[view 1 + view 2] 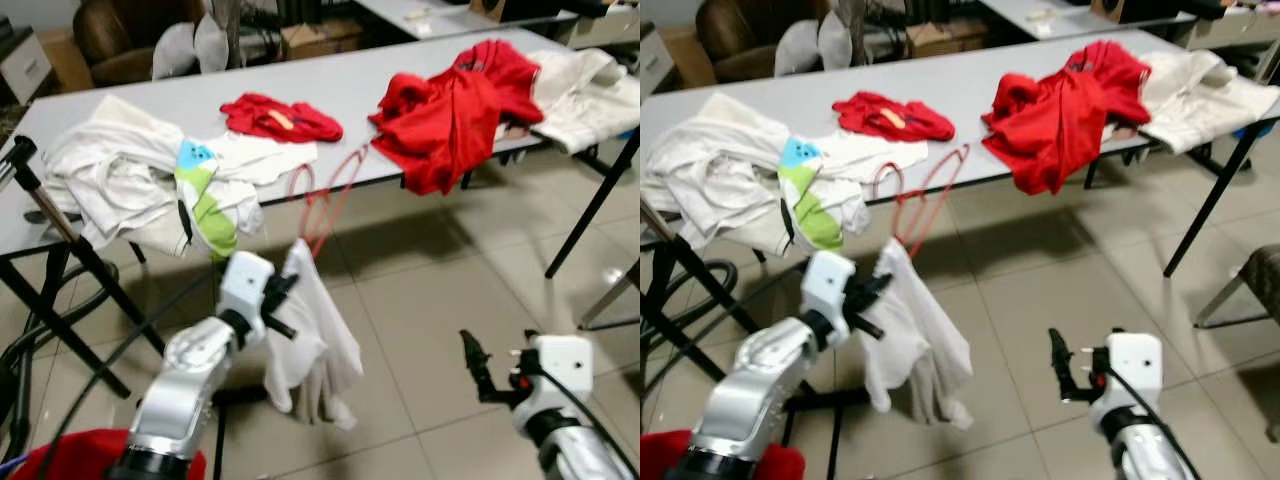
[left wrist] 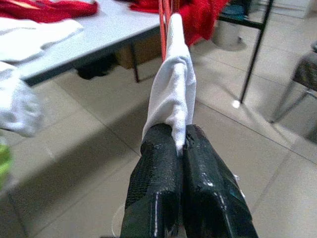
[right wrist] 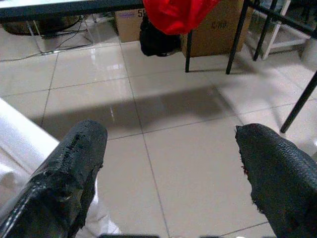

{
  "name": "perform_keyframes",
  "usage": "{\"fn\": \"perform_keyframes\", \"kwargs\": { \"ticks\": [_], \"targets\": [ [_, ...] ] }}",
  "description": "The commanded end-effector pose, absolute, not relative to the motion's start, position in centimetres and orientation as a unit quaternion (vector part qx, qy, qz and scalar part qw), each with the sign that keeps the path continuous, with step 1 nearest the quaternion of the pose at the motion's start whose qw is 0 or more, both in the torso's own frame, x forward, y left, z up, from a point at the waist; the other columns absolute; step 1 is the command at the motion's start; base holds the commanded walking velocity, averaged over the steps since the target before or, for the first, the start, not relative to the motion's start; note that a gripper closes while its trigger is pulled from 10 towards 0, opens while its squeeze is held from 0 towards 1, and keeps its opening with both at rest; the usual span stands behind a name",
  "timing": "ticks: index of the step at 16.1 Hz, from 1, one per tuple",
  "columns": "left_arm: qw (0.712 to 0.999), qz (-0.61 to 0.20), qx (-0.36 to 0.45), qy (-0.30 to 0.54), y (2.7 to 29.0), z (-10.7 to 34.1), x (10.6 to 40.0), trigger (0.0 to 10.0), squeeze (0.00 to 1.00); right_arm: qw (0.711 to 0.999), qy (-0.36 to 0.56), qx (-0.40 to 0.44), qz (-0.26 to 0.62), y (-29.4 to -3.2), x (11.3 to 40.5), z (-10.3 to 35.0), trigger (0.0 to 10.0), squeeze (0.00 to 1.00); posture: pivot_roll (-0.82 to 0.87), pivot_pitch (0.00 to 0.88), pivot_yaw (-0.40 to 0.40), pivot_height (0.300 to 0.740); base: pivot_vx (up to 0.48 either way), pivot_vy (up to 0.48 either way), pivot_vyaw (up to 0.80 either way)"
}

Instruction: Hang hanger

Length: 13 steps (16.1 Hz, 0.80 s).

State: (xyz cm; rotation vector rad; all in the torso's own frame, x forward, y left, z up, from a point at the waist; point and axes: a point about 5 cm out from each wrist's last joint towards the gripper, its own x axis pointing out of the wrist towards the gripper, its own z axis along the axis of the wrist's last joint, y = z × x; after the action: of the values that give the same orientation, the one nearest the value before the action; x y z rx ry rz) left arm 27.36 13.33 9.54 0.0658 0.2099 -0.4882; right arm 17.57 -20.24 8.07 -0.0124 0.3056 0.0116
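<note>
Left claw (image 2: 184,148) clamped on white garment (image 1: 315,340) | red hanger (image 1: 325,195) above it | right claw (image 3: 171,163) spread

I count 1 red hanger (image 1: 322,205), carrying 1 white garment (image 1: 312,345), on my near left. On the far grey table (image 1: 340,90) lie 2 red garments, a small one (image 1: 280,118) at middle and a big one (image 1: 450,110) right, plus 2 white heaps, left (image 1: 120,170) and far right (image 1: 585,95). My 2 grippers: left (image 1: 280,300), right (image 1: 470,365).
</note>
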Motion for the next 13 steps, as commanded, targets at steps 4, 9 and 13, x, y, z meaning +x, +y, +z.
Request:
{"fn": "perform_keyframes", "kwargs": {
  "ticks": [4,9,13],
  "targets": [
    [0.975,-0.201,0.035,0.088,13.4,10.5,27.5,10.0,0.0,0.985,0.157,-0.029,0.072,-19.6,20.6,7.7,10.0,0.0,-0.06,0.0,0.015,0.74,0.0,-0.378,0.0],
    [0.979,-0.175,0.012,0.103,13.5,9.7,27.1,10.0,0.0,0.988,0.138,-0.019,0.071,-20.0,22.3,8.4,10.0,0.0,-0.07,0.0,0.011,0.74,0.0,-0.365,0.0],
    [0.978,-0.182,0.009,0.097,12.3,9.6,27.1,10.0,0.0,0.983,0.147,-0.065,0.09,-20.9,22.2,8.2,10.0,0.0,-0.08,0.0,-0.021,0.74,0.0,-0.337,0.0]
  ]
}}
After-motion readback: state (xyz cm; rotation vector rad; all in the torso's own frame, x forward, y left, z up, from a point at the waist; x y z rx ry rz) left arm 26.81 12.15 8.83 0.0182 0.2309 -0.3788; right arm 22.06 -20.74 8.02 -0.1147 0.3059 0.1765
